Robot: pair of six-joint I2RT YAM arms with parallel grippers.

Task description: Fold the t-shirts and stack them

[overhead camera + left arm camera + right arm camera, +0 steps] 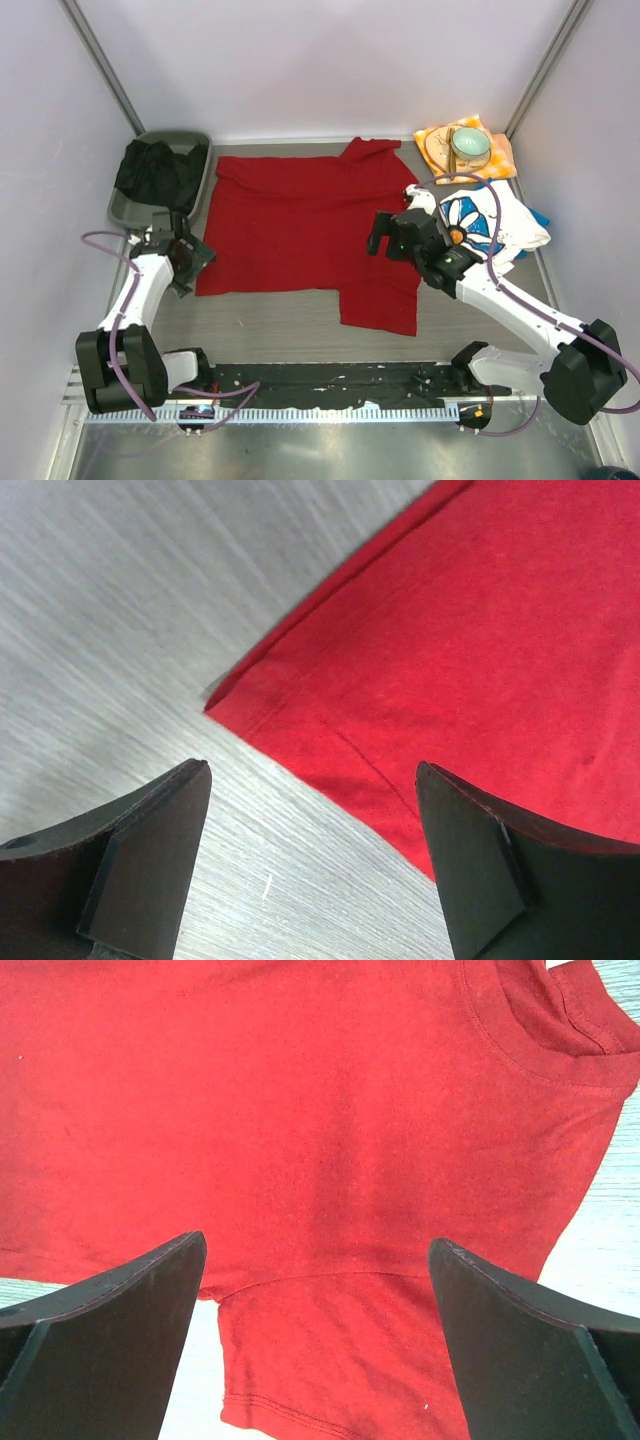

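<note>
The red t-shirt (pixel 300 225) lies spread flat in the middle of the table, one sleeve pointing toward the near edge. My left gripper (pixel 198 262) is low beside its near left corner. In the left wrist view that gripper (pixel 312 770) is open, with bare table and the shirt's corner (pixel 450 660) between the fingers. My right gripper (pixel 390 240) hovers open over the shirt's right side, above the sleeve seam (pixel 330 1278); nothing is held in it (pixel 318 1242). The white daisy-print t-shirt (pixel 490 225) lies crumpled at the right, a bit of blue cloth showing, partly behind the right arm.
A grey bin (pixel 192 145) holding black cloth stands at the back left. At the back right, an orange-yellow cloth (pixel 500 155) carries a pale green bowl (pixel 470 146). White walls close in the table on three sides.
</note>
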